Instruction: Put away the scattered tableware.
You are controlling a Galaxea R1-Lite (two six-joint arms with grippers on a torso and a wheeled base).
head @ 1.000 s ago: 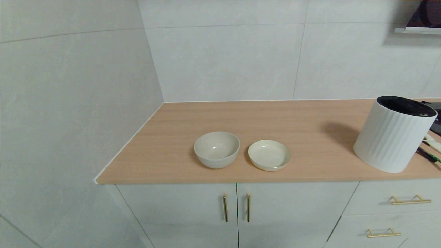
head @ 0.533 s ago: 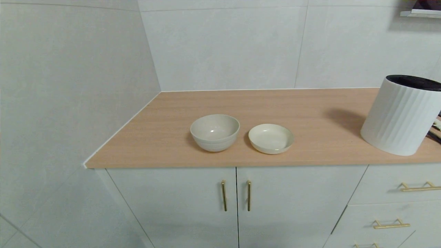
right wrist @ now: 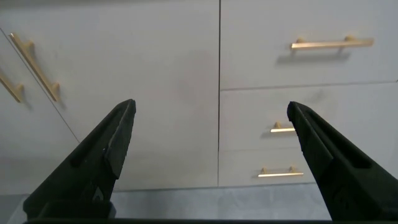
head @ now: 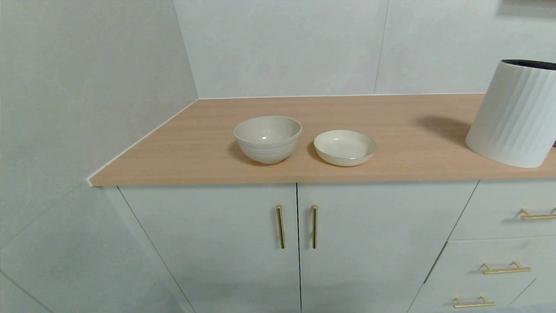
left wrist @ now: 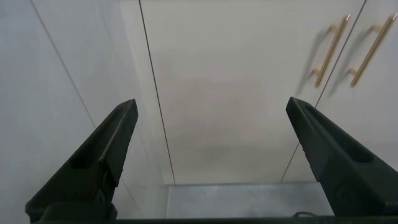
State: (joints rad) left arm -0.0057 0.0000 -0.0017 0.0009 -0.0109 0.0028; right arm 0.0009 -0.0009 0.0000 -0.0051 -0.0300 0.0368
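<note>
The bowl [head: 267,138] stands on the bench [head: 204,145], near its front edge. The shallow dish [head: 345,147] sits just right of the bowl, not touching it. Well right of the bowl stands a ribbed white container [head: 514,115]. Below the bowl hang twin door handles [head: 280,226]. The left pincer [left wrist: 211,107] and right pincer [right wrist: 211,107] are both spread wide, released, facing cabinet fronts.
</note>
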